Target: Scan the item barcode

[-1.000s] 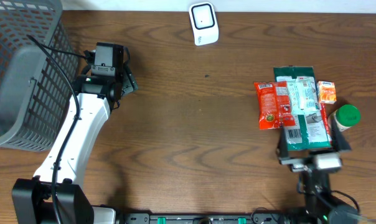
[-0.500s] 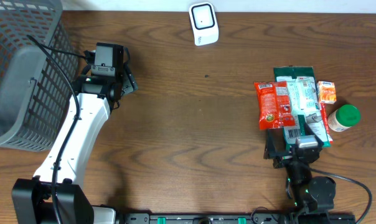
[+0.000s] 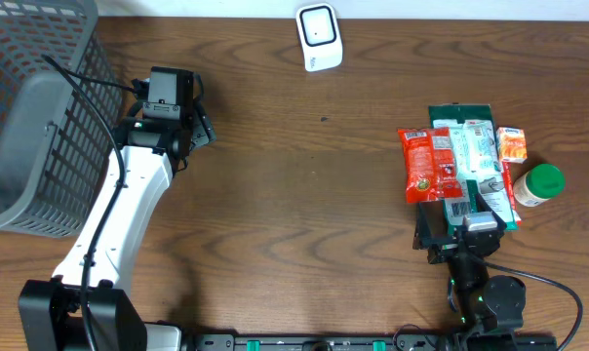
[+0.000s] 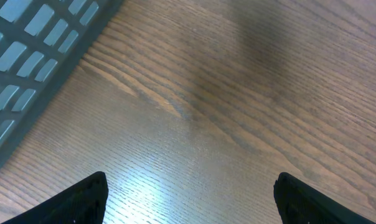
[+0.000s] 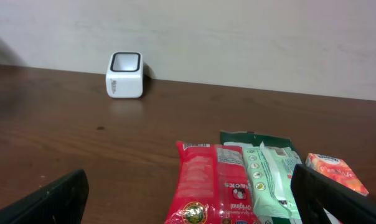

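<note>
The items lie in a pile at the right: a red snack packet (image 3: 418,164) (image 5: 210,180), a pale green pack (image 3: 475,156) (image 5: 270,177) on a dark green packet (image 3: 460,115), and a small orange box (image 3: 511,144) (image 5: 335,171). The white scanner (image 3: 318,37) (image 5: 124,74) stands at the far edge. My right gripper (image 3: 460,219) (image 5: 194,202) is open at the pile's near end, low and facing the scanner, with nothing between its fingers. My left gripper (image 3: 170,102) (image 4: 191,205) hangs open over bare wood beside the basket, far from the items.
A grey mesh basket (image 3: 31,107) (image 4: 32,56) fills the far left corner. A green-lidded jar (image 3: 541,183) stands just right of the pile. Brown wooden table (image 3: 304,214) lies between the two arms.
The right gripper shifted a little to the left at the near end of the pile, then stayed still. The left arm and the items have not moved.
</note>
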`<state>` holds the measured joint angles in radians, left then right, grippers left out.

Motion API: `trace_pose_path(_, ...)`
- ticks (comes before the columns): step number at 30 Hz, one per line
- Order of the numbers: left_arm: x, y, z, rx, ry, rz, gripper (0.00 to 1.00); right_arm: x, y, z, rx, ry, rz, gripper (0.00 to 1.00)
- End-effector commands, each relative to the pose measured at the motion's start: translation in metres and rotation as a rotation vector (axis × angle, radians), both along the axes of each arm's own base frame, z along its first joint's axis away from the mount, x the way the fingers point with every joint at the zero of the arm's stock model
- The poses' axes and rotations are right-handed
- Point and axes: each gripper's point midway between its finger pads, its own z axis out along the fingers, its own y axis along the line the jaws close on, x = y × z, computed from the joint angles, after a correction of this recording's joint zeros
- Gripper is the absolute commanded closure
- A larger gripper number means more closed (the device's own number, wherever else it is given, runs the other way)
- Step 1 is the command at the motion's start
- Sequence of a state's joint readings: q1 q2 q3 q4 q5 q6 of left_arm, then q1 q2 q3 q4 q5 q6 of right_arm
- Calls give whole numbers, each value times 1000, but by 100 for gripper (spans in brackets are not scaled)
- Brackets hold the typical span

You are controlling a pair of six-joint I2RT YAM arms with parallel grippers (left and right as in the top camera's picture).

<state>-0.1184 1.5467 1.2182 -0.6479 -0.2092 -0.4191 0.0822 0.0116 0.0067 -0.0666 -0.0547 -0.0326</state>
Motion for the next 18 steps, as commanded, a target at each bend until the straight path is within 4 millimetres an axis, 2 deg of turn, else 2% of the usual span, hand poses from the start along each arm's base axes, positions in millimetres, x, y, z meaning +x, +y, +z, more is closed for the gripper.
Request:
trace_pose_path(1, 3, 3, 5, 7, -12, 12, 14, 0, -1, 0, 17, 2, -8, 1)
trace_pose_path(13, 3, 4, 6, 7, -16, 15, 14, 0, -1, 0, 17, 2, -8, 1)
trace_pose_path(16, 1, 4, 19, 2, -51, 15, 14, 0, -1, 0, 17, 2, -8, 1)
trace_pose_path(18, -2, 4, 37, -4, -100, 15, 14, 0, -1, 0, 17, 2, -8, 1)
